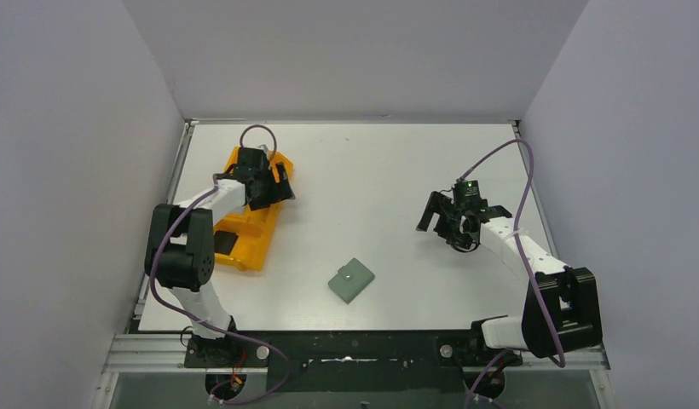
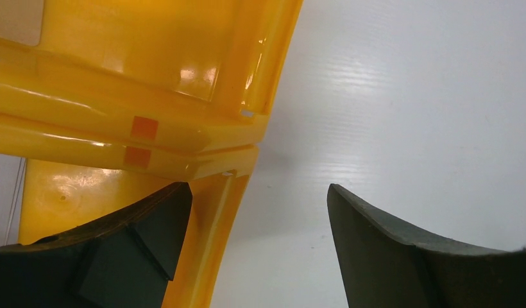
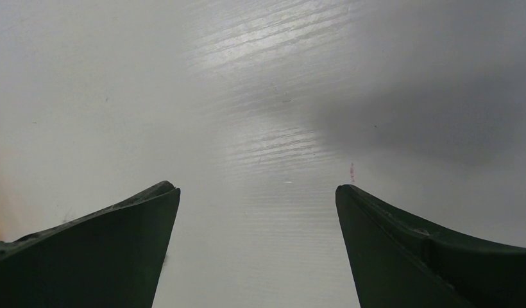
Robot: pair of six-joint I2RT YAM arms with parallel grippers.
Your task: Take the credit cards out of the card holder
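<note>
Card holder, long axis near-left to far-right, left pincer apart, right pincer apart

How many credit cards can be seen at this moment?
None for certain: just a black square in the near compartment of the orange tray. The left arm covers the far compartments, so cards may be hidden there.

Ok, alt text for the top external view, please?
The grey-green card holder lies closed on the white table near its front edge. The left gripper hangs open over the orange tray at left; the right gripper hangs open above bare table.
</note>
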